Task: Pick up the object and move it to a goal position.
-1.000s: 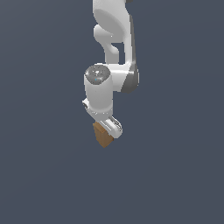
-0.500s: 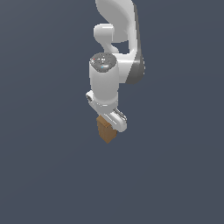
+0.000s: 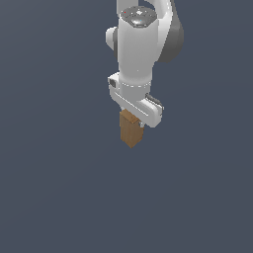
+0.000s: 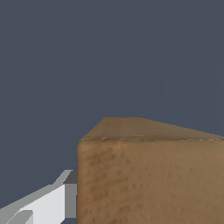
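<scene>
Wooden block (image 3: 131, 130) gripped in closed end effector (image 3: 134, 116) — top hidden, wrist view crops its far side

Matt grainy wooden block (image 3: 131, 129), glossy tool (image 3: 140, 111)

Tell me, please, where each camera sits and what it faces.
Exterior view: off the arm, apparently above, facing the arm, the gripper and the block under it.
Wrist view: on the wrist, close against the block; one white finger shows beside it.
Shared: the block and the plain grey background.
</scene>
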{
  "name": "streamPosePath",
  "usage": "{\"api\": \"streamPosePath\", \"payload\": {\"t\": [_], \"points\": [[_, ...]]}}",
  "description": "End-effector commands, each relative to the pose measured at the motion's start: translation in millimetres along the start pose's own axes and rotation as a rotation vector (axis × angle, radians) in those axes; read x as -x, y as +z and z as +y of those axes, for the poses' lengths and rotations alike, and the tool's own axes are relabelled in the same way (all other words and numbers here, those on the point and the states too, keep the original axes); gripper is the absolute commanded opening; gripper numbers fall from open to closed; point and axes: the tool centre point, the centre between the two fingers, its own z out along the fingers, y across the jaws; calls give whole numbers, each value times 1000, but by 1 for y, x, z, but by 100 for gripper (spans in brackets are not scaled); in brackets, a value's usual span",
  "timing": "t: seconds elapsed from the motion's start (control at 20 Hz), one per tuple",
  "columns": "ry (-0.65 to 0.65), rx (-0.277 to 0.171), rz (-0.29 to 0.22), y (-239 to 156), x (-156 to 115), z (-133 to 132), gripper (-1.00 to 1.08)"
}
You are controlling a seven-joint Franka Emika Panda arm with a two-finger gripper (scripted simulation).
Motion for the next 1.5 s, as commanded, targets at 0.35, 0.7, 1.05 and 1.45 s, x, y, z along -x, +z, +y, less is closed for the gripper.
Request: {"api": "streamPosePath", "payload": {"t": [0.35, 0.7, 1.05, 1.45], "points": [[0, -7, 8, -110, 58, -15, -100], [0, -7, 8, -185, 100, -27, -100], [0, -8, 7, -246, 133, -38, -100], [0, -9, 6, -285, 153, -46, -100]]}}
